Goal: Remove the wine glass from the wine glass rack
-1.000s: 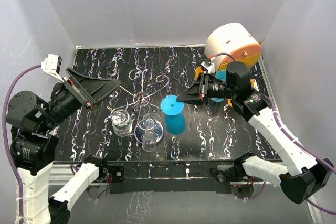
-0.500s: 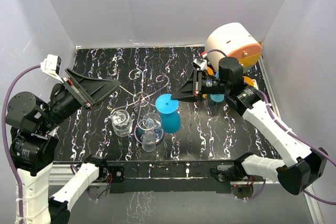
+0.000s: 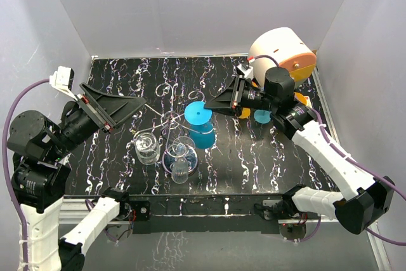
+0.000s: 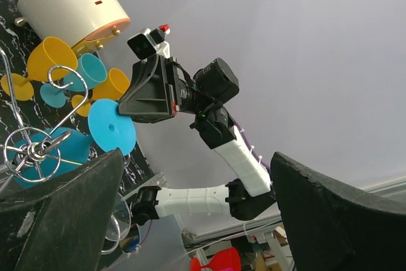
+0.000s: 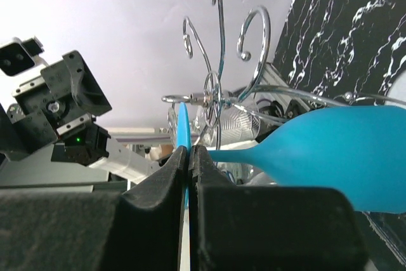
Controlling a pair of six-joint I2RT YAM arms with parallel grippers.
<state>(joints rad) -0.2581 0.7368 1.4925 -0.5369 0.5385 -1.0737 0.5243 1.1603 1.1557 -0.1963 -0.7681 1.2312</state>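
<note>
Turquoise plastic wine glass (image 3: 202, 134) is being pinched by its foot disc in the right gripper (image 3: 208, 110), just short of the silver scroll-armed wire rack (image 3: 170, 118) beyond the fingertips. Removal is seemingly being carried out, and the stem is next needing to be drawn clear of the curls.

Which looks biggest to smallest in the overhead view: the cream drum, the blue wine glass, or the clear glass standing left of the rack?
1. cream drum.
2. blue wine glass, pinched in the right tool, possibly nearer the camera, so its lead is unsure.
3. clear glass.
</note>
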